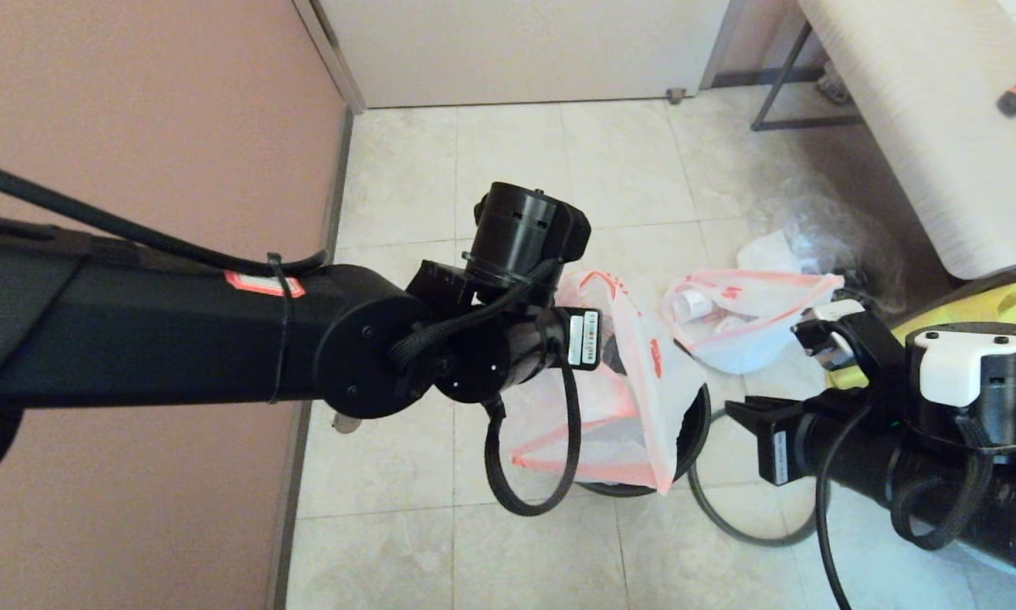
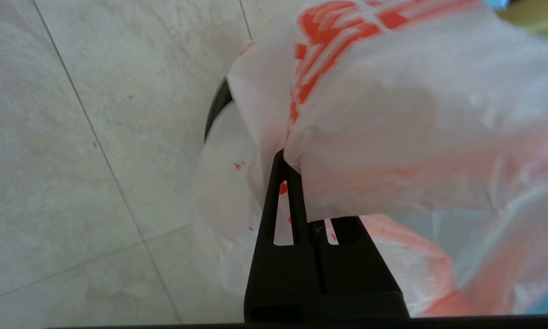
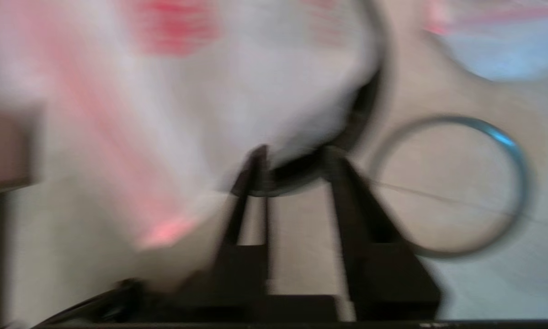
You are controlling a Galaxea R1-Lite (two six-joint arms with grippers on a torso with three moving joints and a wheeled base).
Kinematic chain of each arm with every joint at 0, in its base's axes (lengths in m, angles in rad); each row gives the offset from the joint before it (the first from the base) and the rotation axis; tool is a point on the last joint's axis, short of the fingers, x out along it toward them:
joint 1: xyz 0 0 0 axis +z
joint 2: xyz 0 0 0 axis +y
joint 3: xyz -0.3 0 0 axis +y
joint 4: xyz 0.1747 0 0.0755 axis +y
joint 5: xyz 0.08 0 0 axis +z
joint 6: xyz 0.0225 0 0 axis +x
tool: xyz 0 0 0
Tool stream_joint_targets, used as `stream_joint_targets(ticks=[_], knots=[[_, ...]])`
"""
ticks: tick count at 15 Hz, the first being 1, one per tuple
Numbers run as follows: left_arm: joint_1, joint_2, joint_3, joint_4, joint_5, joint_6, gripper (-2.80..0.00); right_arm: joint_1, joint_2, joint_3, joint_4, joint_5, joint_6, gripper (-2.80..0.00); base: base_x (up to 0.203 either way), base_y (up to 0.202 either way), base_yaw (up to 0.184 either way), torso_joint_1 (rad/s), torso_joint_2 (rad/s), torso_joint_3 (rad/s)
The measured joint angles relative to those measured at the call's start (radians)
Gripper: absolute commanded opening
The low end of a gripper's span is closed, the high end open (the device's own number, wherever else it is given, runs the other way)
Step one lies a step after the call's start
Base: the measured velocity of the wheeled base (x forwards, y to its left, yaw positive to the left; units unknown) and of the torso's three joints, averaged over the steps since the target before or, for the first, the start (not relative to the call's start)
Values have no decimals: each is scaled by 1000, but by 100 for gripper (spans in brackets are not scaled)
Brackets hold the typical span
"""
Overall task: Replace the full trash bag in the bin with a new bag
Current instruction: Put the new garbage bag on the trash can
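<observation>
Head view shows us the new bag [image 1: 635, 381] draped over the black bin [image 1: 696, 424] on the tiled floor [image 1: 508, 169], the grey hoop [image 1: 728, 517] lying loose beside the bin and the full trash bag [image 1: 745, 326] lying a little beyond it. Our left gripper [image 2: 286, 160] is clenched on a fold of the new bag above the bin. Our right gripper [image 3: 294, 153] hangs near the bin's rim, fingers apart, grasping nothing.
</observation>
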Motion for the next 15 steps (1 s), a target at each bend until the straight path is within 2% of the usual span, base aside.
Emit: stream_joint_targets(ticks=[2,6,10,15], knots=[[10,46,-53,-1,0,-3,-280,59,-8,8,-4,-23,8,0,0,0,0,0,0,0],[15,110,-116,-1,1,-4,-280,99,-10,64,-24,-37,-19,0,0,0,0,0,0,0],[10,127,-124,-2,0,-6,-280,119,7,107,-122,-67,-127,0,0,0,0,0,0,0],[25,119,-109,-2,-7,-7,-280,156,26,108,-134,-73,-145,0,0,0,0,0,0,0]])
